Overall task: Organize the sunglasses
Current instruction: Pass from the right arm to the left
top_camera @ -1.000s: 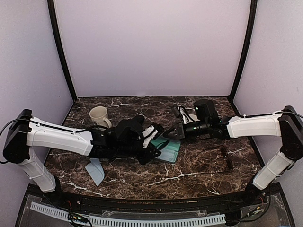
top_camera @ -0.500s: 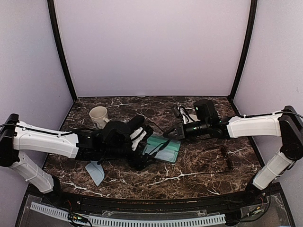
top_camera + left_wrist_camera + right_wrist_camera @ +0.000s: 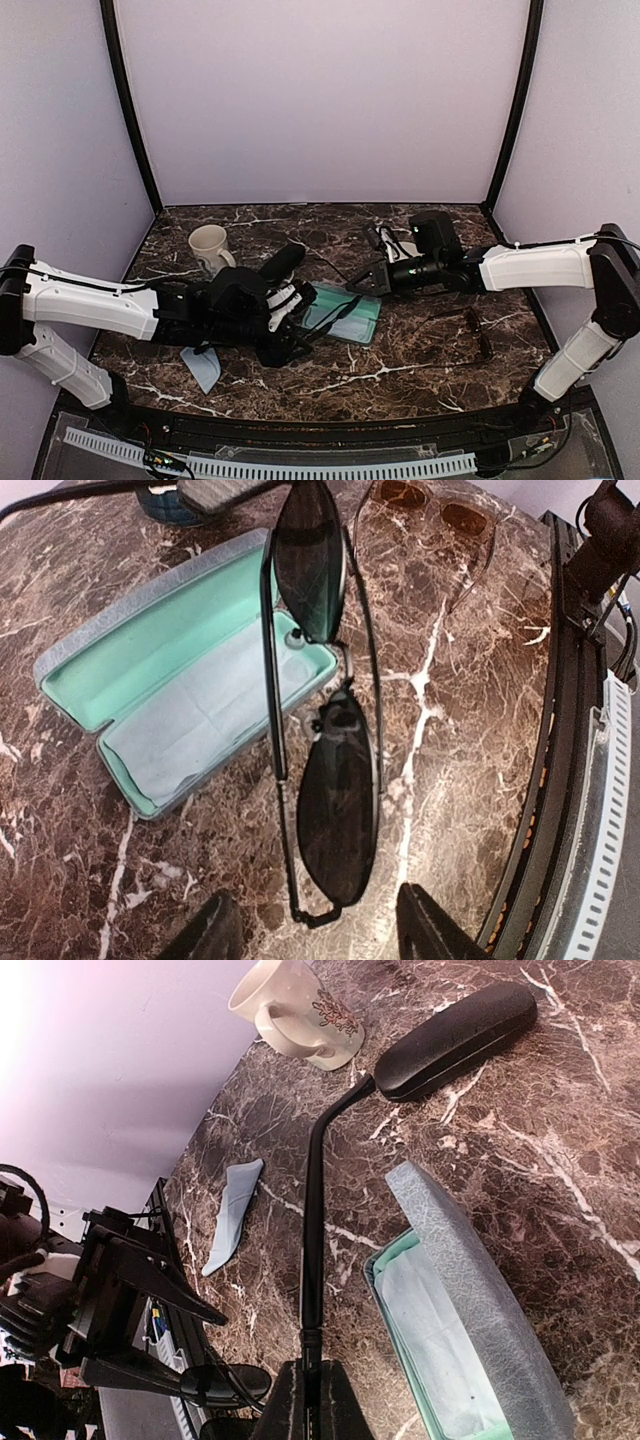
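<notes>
A dark-framed pair of sunglasses (image 3: 335, 810) hangs over the near edge of the open blue-grey case (image 3: 190, 680), which has a teal lining. My right gripper (image 3: 308, 1375) is shut on its slim temple arm (image 3: 312, 1240). In the top view this gripper (image 3: 358, 283) sits just behind the case (image 3: 362, 325). My left gripper (image 3: 315, 920) is open. Its fingers (image 3: 215, 930) stand on either side of the frame's near end without touching it. A second pair of sunglasses (image 3: 475, 328) lies on the table to the right, also seen as brown-tinted lenses (image 3: 425, 510).
A closed black oblong case (image 3: 455, 1040) and a cream mug (image 3: 208, 245) are at the back left. A pale blue cloth (image 3: 203, 365) lies near the front left. The table's front rail (image 3: 590, 780) runs close beside the left gripper.
My left gripper has opened off the sunglasses and drawn back to the left and nearer the front edge. The right gripper has kept its hold without moving.
</notes>
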